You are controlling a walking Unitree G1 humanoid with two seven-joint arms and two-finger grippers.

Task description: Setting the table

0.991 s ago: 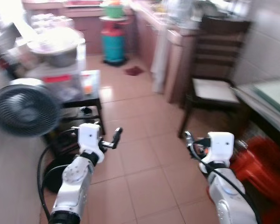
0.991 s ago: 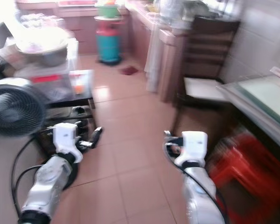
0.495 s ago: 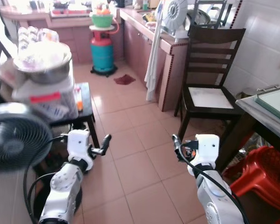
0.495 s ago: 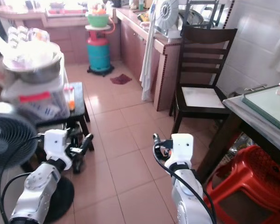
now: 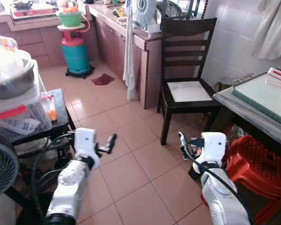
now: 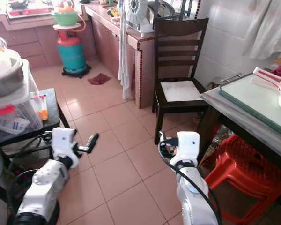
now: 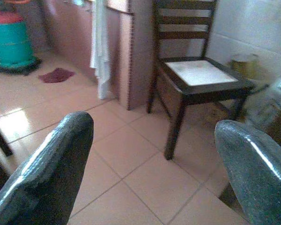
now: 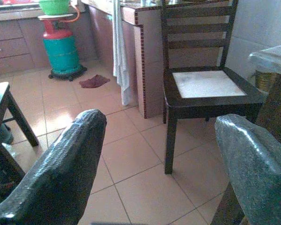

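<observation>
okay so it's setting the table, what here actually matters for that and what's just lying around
Belongs to the job:
table on the robot's right
dark chair beside it
left gripper and right gripper, both open and empty

Just lying about:
red stool
teal gas cylinder
floor fan
plastic bin

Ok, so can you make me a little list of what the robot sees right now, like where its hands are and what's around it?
left hand: open, holding nothing, raised over the tiled floor
right hand: open, holding nothing, raised over the tiled floor
ahead: dark wooden chair beside the kitchen counter
right side: table with a glass top, red plastic stool tucked under it
left side: low black table with a plastic box
far back: teal gas cylinder
</observation>
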